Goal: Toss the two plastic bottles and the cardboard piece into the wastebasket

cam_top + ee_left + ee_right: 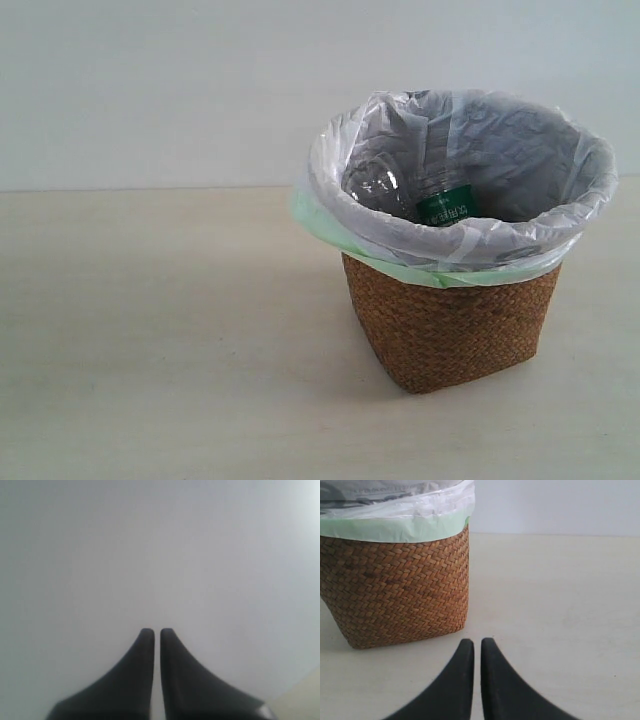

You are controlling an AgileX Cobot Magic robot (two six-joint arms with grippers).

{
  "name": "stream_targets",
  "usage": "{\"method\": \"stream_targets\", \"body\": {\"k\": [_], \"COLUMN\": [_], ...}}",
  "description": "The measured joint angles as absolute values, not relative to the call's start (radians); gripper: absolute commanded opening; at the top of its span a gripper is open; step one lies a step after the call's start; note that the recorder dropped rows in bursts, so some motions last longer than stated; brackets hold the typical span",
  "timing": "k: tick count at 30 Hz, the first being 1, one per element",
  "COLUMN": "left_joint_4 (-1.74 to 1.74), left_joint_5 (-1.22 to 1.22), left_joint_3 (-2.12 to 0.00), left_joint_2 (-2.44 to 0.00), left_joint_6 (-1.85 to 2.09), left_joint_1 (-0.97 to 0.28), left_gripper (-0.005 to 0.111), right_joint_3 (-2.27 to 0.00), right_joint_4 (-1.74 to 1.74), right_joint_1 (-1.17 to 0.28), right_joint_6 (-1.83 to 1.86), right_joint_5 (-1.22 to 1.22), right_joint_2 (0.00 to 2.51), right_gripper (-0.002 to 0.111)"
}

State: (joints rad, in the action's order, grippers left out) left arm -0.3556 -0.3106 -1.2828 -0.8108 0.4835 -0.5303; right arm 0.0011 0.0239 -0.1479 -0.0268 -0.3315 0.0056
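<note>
Left gripper (157,632): its two dark fingers (142,655) are almost pressed together, with only a thin slit between the tips. They pinch nothing and touch nothing.
Around the left gripper: a plain pale grey surface fills nearly the whole left wrist view, too blank to tell what it is. A beige sliver (302,700) shows at one corner.
Right gripper (477,642): its dark fingers (495,680) are likewise drawn in to a thin slit. It is empty and touches nothing, and it hangs over the bare table (560,605).
Basket (400,590): brown woven wicker, upright on the table. It is near the right gripper, off to one side of the fingertips and clear of them. In the exterior view it stands right of the middle.
Bag (500,150): translucent white and crumpled, it lines the basket. Its pale green edge is folded out over the rim.
Bottle (443,205): inside the basket, seen through the open mouth. Its green-white label shows low against the bag's inner wall.
Clear plastic (376,183): a rounded, ribbed, see-through form just beside the label, also inside the basket. Whether it is a second bottle or part of the same one cannot be told.
Table: pale beige, running wide to the basket's left in the exterior view.
Wall (150,90): plain pale grey, behind the table.
</note>
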Motion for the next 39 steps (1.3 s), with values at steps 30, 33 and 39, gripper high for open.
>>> {"method": "stream_targets", "body": {"k": [30, 33, 39], "left_joint_4": [-0.352, -0.352, -0.352], "left_joint_5": [-0.262, -0.276, -0.278], "left_joint_3": [-0.506, -0.495, -0.495], "left_joint_2": [-0.364, -0.364, -0.364], "left_joint_6": [0.186, 0.184, 0.184], "left_joint_1": [-0.530, -0.530, -0.530], "left_gripper": [0.004, 0.004, 0.004], "right_joint_3": [0.001, 0.001, 0.001], "right_joint_4": [0.024, 0.024, 0.024], "right_joint_1": [-0.148, -0.148, -0.148], "right_joint_6": [-0.027, -0.027, -0.027], "right_joint_5": [-0.331, -0.331, -0.331], "right_joint_2": [0.006, 0.006, 0.006], "right_gripper": [0.002, 0.002, 0.002]}}
